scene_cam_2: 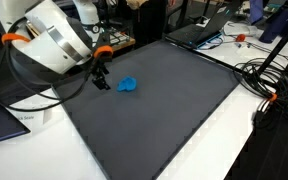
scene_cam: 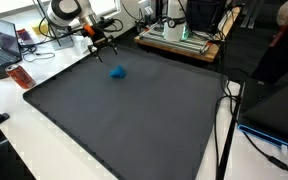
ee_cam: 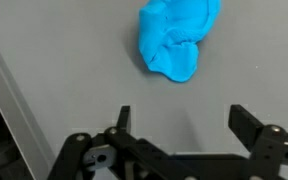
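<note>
Dark grey mat (scene_cam: 134,120) on a cluttered lab bench: gripper (ee_cam: 181,118) hovers wide open and empty, with the crumpled blue cloth (ee_cam: 176,40) on the mat just ahead of its fingertips, roughly centred and not touching.

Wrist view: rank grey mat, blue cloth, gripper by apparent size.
1. grey mat, fills most of the frame.
2. gripper, sits nearest the camera.
3. blue cloth.
</note>
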Controlling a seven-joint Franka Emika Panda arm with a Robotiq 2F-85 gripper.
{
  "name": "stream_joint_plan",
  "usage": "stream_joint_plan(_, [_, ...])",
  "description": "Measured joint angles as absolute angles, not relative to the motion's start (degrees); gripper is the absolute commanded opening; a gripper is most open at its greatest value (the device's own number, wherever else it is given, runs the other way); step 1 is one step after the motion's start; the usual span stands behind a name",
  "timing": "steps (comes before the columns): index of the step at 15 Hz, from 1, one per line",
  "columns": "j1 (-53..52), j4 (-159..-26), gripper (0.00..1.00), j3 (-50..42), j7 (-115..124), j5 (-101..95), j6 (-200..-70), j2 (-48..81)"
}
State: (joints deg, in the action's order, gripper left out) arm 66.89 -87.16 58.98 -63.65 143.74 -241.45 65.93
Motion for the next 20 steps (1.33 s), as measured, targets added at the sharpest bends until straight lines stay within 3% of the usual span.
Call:
stream_joint_plan(11, [68.55, -101.04, 1.00, 58.30, -30.52, 143.74, -239.91, 52.68])
stream_joint_plan(20, [77.05, -116.62, 1.00, 66.12, -13.54, 143.74, -225.91, 43.03])
